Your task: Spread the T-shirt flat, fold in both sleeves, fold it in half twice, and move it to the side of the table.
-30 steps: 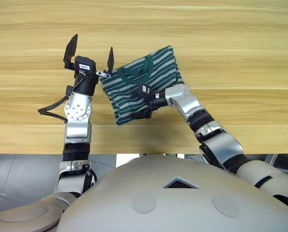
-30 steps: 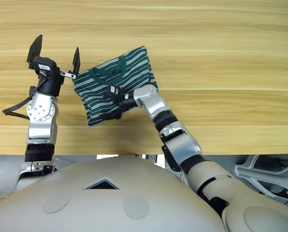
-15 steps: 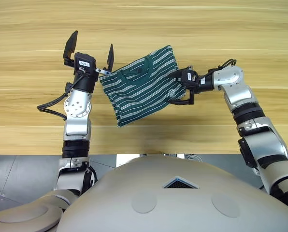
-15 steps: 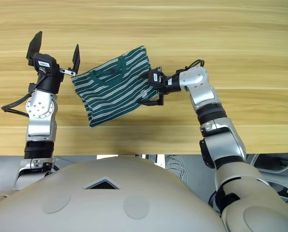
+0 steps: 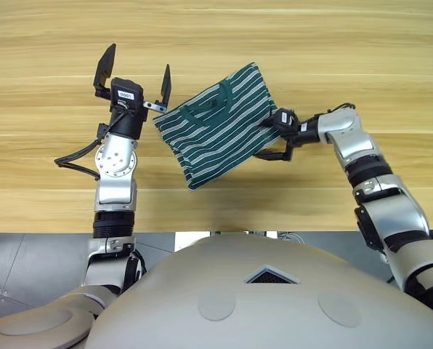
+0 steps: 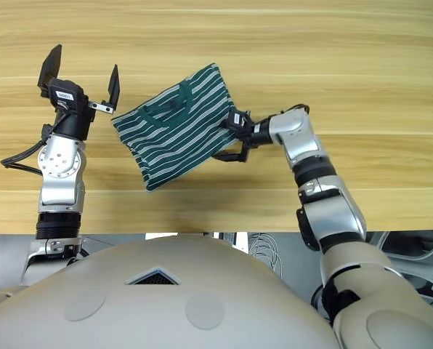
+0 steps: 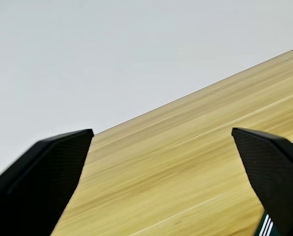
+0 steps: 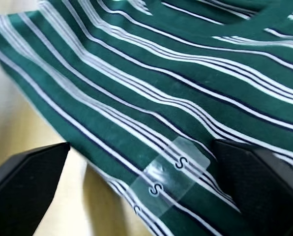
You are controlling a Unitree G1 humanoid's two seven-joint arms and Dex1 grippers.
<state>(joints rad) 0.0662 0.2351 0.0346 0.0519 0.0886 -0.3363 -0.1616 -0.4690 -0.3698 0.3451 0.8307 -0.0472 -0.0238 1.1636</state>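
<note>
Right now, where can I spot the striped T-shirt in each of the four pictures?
Left eye view: T-shirt folded, mid-picture, on the wooden table.
Right eye view: T-shirt left of middle, same pose.
Left wrist view: a green striped sliver against one finger of the left tool.
Right wrist view: T-shirt close up, just ahead of the right tool.
Shared landmark: that wooden table under it.

Left arm (image 5: 117, 163) runs straight from near to far, forearm upright in the head view. Left gripper (image 5: 135, 75) is spread wide, fingertips aimed far. Right arm (image 5: 369, 189) is bent at the elbow, wrist turned left. Right gripper (image 5: 269, 138) points left, jaws apart, one finger farther, one nearer.
</note>
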